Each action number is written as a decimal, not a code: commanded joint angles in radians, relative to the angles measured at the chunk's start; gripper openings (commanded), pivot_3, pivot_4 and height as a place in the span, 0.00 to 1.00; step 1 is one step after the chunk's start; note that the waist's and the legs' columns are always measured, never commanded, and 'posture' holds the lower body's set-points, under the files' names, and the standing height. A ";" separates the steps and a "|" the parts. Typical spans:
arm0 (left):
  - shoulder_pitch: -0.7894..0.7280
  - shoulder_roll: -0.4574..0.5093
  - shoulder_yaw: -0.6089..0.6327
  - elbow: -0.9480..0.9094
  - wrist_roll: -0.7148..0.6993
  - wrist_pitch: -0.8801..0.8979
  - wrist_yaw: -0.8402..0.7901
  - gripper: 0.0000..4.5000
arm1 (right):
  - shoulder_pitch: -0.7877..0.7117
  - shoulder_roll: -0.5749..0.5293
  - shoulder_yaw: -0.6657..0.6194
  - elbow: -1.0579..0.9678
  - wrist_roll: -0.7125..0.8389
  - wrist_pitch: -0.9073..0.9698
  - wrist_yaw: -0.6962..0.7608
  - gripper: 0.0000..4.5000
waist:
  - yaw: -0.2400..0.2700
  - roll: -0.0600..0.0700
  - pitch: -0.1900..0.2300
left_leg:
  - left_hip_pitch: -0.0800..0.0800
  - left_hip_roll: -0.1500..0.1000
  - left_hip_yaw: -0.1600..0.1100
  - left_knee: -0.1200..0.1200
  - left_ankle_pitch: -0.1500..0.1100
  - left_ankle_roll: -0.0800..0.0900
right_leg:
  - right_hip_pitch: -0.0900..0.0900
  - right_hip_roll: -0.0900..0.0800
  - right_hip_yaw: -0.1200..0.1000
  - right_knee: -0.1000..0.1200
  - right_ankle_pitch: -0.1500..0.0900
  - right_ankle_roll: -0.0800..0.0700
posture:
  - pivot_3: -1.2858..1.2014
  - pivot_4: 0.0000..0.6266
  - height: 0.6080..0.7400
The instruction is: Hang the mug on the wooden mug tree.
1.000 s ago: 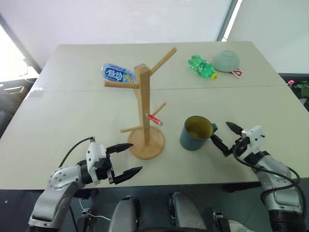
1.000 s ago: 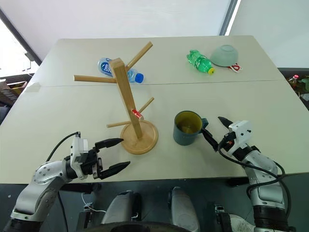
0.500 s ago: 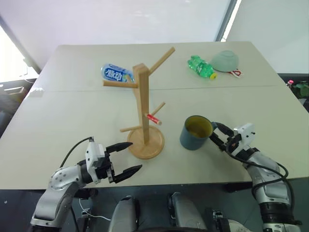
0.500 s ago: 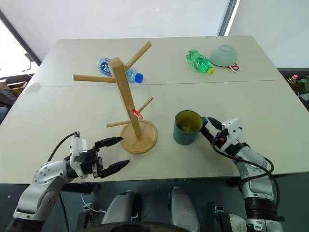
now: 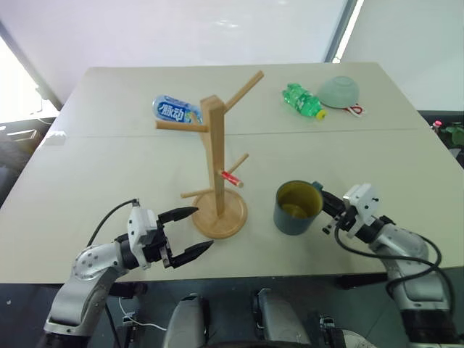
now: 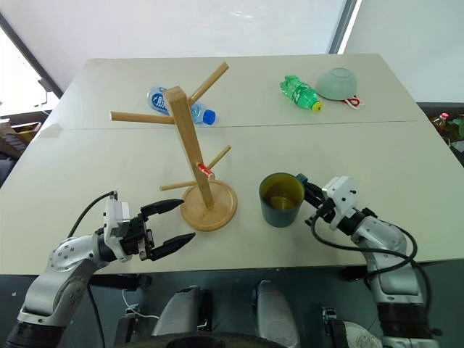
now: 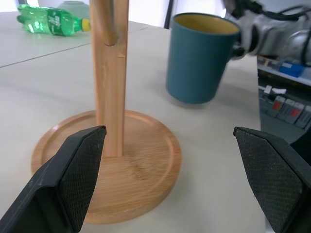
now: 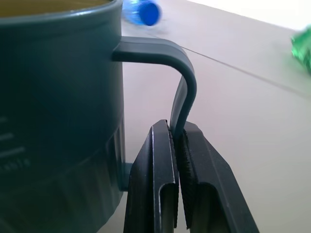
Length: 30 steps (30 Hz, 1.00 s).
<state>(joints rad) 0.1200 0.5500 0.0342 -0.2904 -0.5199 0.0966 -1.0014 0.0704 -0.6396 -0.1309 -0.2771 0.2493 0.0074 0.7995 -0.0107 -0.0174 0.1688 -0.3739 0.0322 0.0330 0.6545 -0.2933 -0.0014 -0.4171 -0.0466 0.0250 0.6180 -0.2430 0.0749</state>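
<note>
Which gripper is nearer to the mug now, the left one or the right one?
The right. The right gripper is shut on the handle of the mug. The left gripper stays open, on the far side of the wooden mug tree.

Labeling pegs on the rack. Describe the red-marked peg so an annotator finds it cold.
On the beige table, find the wooden mug tree left of the mug. Partway up its post, a short peg angles up toward the mug's side. Unlike the other plain pegs, it wears a red band.
</note>
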 commanded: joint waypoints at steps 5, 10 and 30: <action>-0.037 0.016 0.029 0.017 -0.015 -0.008 -0.026 1.00 | 0.006 -0.060 0.034 -0.490 0.102 0.258 -0.063 0.02 | -0.002 -0.001 0.000 | 0.000 0.001 -0.001 0.001 0.000 0.000 | 0.000 0.000 0.000 0.001 0.000 0.000 | 0.52 0.24 1.00; -0.050 0.029 0.039 0.029 -0.027 0.000 -0.050 1.00 | -0.077 -0.050 0.104 -0.633 0.119 0.431 -0.146 0.02 | -0.001 -0.002 0.000 | -0.001 0.001 -0.002 0.004 0.000 0.000 | 0.001 0.000 -0.001 0.001 0.000 0.000 | 0.52 0.24 1.00; -0.098 0.167 0.148 -0.106 -0.215 0.193 -0.107 1.00 | -0.350 -0.037 0.223 -0.629 0.124 0.586 -0.205 0.02 | -0.003 -0.003 0.001 | -0.005 0.001 -0.003 0.007 0.000 0.000 | -0.002 -0.002 -0.002 0.001 0.000 0.000 | 0.52 0.24 1.00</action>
<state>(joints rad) 0.0330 0.7014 0.1467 -0.3473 -0.6948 0.2743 -1.0998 -0.2585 -0.6787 0.0957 -0.8845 0.3671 0.5969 0.5926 -0.0132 -0.0202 0.1695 -0.3793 0.0337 0.0302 0.6615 -0.2935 -0.0015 -0.4189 -0.0487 0.0226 0.6192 -0.2430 0.0746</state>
